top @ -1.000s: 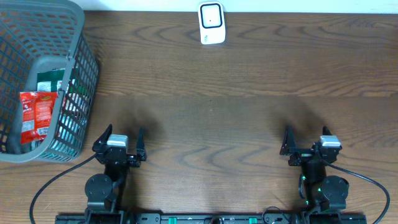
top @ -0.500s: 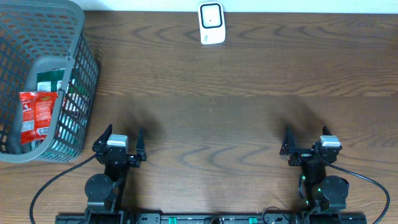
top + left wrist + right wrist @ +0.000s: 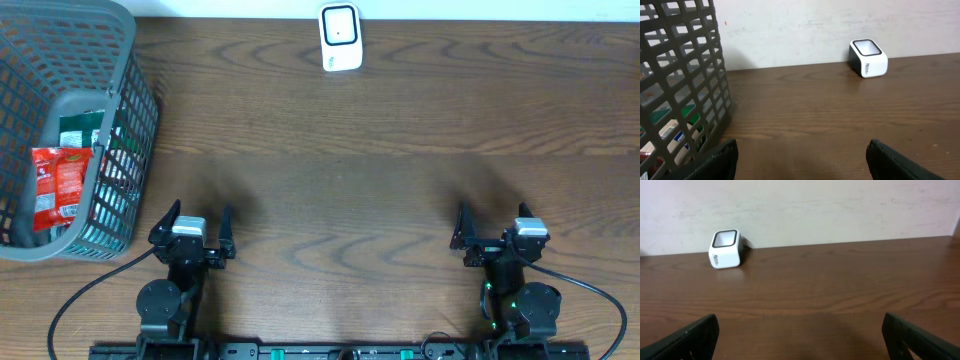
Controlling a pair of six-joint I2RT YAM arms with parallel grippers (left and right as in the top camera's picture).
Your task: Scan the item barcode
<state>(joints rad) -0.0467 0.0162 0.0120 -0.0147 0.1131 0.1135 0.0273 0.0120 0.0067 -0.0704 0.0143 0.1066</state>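
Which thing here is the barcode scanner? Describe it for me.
Follow the far edge of the wooden table, by the pale wall. Midway stands the scanner, a small white box with a dark-framed window, alone there; the grey basket sits at the far left.

This looks like a robot test room set up like a shop. A grey plastic mesh basket (image 3: 135, 120) holds a red snack packet (image 3: 58, 185). A small white box scanner with a dark-framed window (image 3: 340, 38) sits on the dark brown wooden bench (image 3: 340, 170) by a plain pale wall (image 3: 840, 205). 2 black robot arms (image 3: 170, 295) are fixed at the bench edge.
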